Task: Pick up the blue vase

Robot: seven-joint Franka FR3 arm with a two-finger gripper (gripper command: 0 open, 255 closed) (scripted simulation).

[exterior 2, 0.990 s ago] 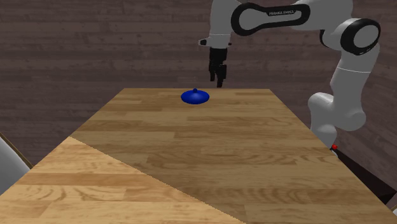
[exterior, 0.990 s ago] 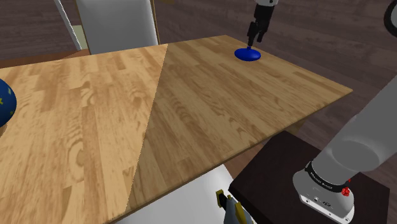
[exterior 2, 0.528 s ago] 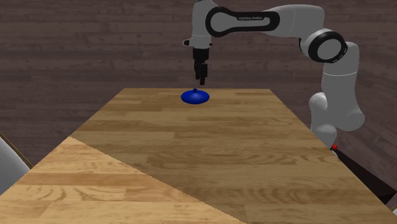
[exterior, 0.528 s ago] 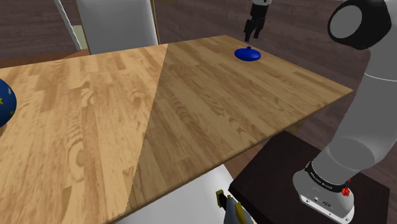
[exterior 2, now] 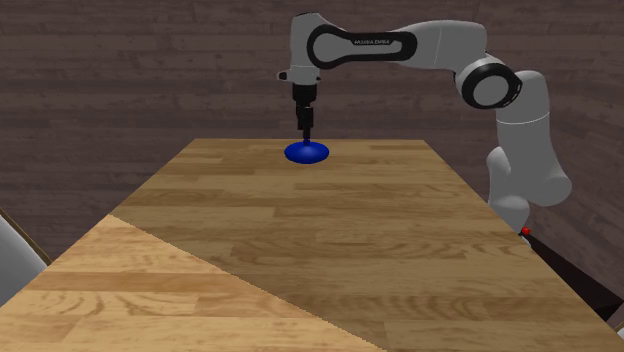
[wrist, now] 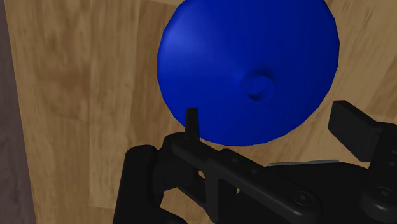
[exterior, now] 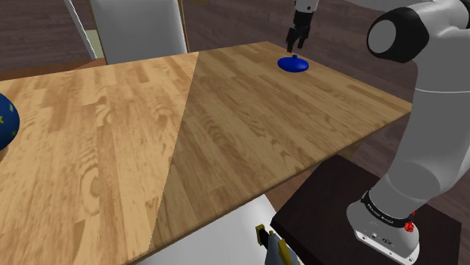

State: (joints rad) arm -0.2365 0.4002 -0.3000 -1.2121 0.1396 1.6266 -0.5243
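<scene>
**Tool** (exterior: 295, 45): all-black, two-fingered, pointed downward directly over the blue vase (exterior: 293, 65). Its fingers (wrist: 352, 123) stood well apart and clasped nothing. Whether a fingertip touched the vase could not be told.

**Blue vase** (wrist: 248, 70): squat, smooth and plain deep blue. It was shaped as a wide flattened dome with a small round neck at the top. It stood upright on the counter (exterior: 226, 135) near one short end, below the tool (exterior 2: 306, 135).

**Counter**: long, with a tan wood-grain plank surface. A straight diagonal line divided a paler part from a darker one.

**Other items**: a pale grey chair (exterior: 139, 26) stood behind the counter. A blue rounded thing with yellow stars (exterior: 4, 120) lay at the shoulder view's left edge.
</scene>
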